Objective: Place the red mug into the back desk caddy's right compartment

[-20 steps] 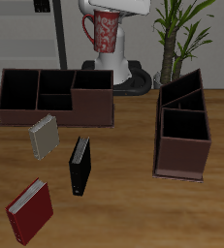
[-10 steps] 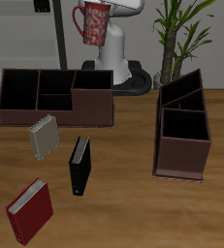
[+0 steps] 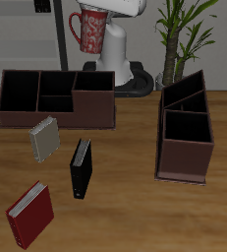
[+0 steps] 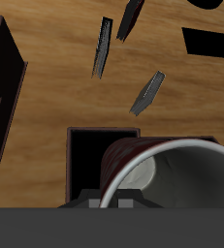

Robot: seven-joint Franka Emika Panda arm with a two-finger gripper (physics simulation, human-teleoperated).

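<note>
Red mug [image 3: 92, 30] hangs upright from the gripper [image 3: 98, 8], fingers pinching its rim, high above the back desk caddy [image 3: 56, 98].

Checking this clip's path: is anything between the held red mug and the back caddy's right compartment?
Nothing visible. The red mug hangs in the claw above the right compartment of the back desk caddy, which looks empty.

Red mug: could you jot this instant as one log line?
stage: carrying | mug: held aloft by claw, above back caddy | right compartment: empty | next: likely lower mug in
</note>
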